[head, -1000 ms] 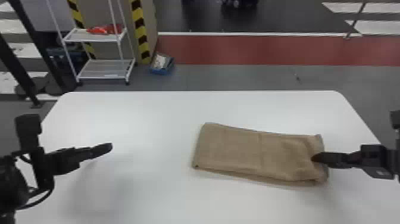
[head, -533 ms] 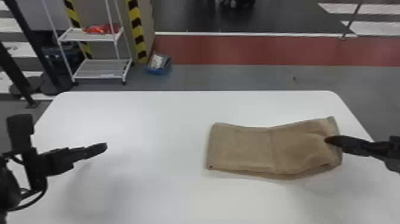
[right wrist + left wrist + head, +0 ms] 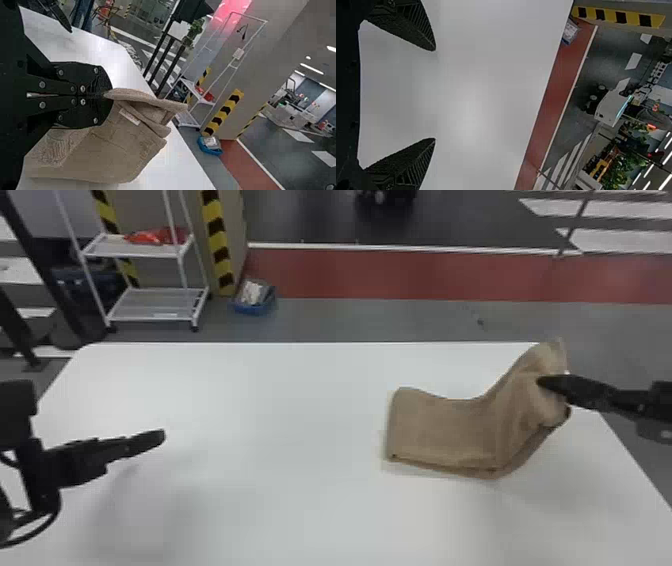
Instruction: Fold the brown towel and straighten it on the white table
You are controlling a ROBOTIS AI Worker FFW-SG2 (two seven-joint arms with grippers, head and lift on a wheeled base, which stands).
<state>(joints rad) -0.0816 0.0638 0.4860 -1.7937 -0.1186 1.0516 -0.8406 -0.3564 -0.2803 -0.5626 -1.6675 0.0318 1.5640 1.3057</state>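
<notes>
A white table (image 3: pixel 250 405) is spreading out before me, with a grey floor (image 3: pixel 350 320) running beyond its far edge. On its right side, my brown towel (image 3: pixel 440 427) is lying folded in layers. Its left part is resting flat on the tabletop, while its right part is slanting up off the surface into soft, bulging folds. A small white tag (image 3: pixel 129 116) is showing near the gripped end. My right gripper (image 3: pixel 542 381) is holding up that end, its jaws closing together on the cloth. My left gripper (image 3: pixel 159 436) is hanging over the table's left side, well apart from the towel. Seen from its wrist, its jaws are standing wide apart, with the white tabletop showing between them.

Farther out, beyond the table's far left part, a white shelf rack (image 3: pixel 155 307) is standing on the floor, its upper shelf bearing a red item (image 3: pixel 145 237). Just beside the rack, a pillar (image 3: pixel 217 245) is showing yellow-and-black stripes. A blue bin (image 3: pixel 252 308) is sitting near its foot, and a red floor strip (image 3: pixel 400 272) is running off to the right.
</notes>
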